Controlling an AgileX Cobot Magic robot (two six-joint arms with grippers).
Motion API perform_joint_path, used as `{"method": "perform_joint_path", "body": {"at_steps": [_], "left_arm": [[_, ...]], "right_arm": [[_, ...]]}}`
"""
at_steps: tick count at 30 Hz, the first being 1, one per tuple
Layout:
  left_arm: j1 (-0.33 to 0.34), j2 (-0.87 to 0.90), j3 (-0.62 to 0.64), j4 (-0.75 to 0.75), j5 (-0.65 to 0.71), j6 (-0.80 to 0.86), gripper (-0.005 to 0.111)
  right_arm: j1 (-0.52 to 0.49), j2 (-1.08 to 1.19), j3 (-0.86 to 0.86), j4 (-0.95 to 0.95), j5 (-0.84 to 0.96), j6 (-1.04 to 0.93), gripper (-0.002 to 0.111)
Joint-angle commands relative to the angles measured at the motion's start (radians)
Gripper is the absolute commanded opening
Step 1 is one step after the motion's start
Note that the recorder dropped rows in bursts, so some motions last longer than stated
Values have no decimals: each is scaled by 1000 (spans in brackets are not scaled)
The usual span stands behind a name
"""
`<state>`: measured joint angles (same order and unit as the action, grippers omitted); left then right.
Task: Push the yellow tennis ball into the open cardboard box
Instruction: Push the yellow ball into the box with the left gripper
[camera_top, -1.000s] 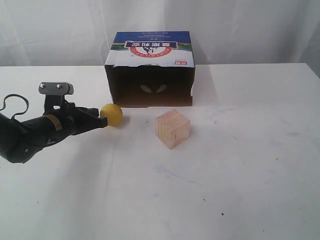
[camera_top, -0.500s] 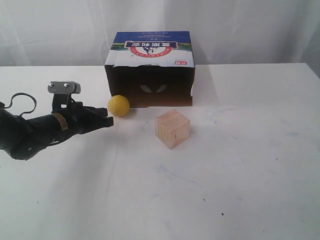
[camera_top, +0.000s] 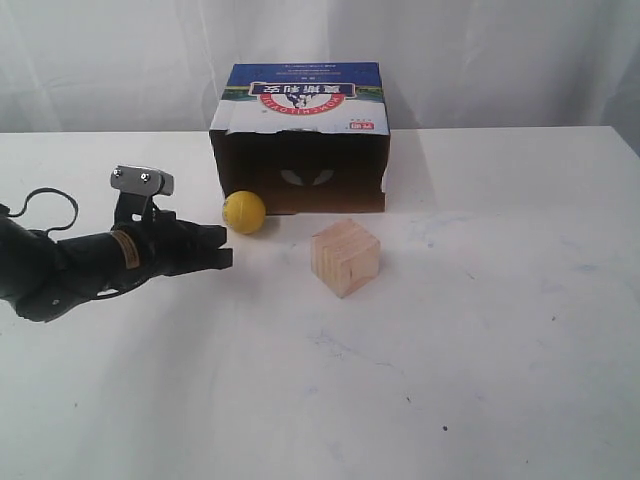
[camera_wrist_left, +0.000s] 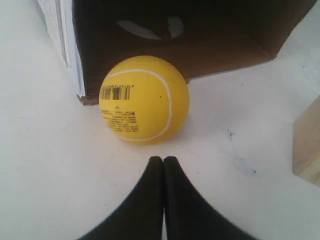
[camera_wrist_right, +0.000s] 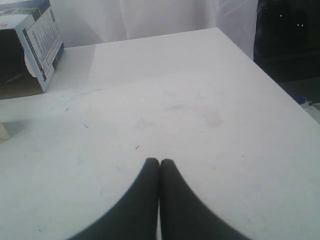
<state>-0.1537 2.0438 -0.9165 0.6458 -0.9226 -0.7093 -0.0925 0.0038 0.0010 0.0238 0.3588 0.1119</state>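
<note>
The yellow tennis ball (camera_top: 244, 212) (camera_wrist_left: 144, 99) rests on the white table at the left front corner of the open cardboard box (camera_top: 300, 140) (camera_wrist_left: 170, 30), touching or nearly touching its lower edge, outside the dark opening. My left gripper (camera_top: 224, 248) (camera_wrist_left: 163, 160) is shut and empty, its tips a short gap behind the ball, below and left of it in the exterior view. A barcode shows on the ball's near face. My right gripper (camera_wrist_right: 159, 162) is shut with nothing in it, over bare table away from the box (camera_wrist_right: 30, 35); it is out of the exterior view.
A pale wooden cube (camera_top: 345, 258) (camera_wrist_left: 307, 145) stands in front of the box, right of the ball. The white table (camera_top: 480, 330) stretches wide to the right, and its far edge (camera_wrist_right: 260, 65) shows in the right wrist view.
The ball has rolled right and back, from open table to the box's left front corner. My left gripper followed it rightward, staying shut, and now sits slightly apart from it.
</note>
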Motion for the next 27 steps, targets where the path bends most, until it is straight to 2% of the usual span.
{"method": "perform_joint_path", "body": {"at_steps": [1,13,21,27], "left_arm": [[2,32,-5,21,-5,-12,0],[2,120,-32,8,12,78,0],[2,203,-258,33,41,26,0],[2,198,-400,188,59,-139,0]], "right_arm": [[3,-4,-1,1,-9,-2,0],[3,-4,-1,1,-9,-2,0],[3,-4,-1,1,-9,-2,0],[3,-4,-1,1,-9,-2,0]]}}
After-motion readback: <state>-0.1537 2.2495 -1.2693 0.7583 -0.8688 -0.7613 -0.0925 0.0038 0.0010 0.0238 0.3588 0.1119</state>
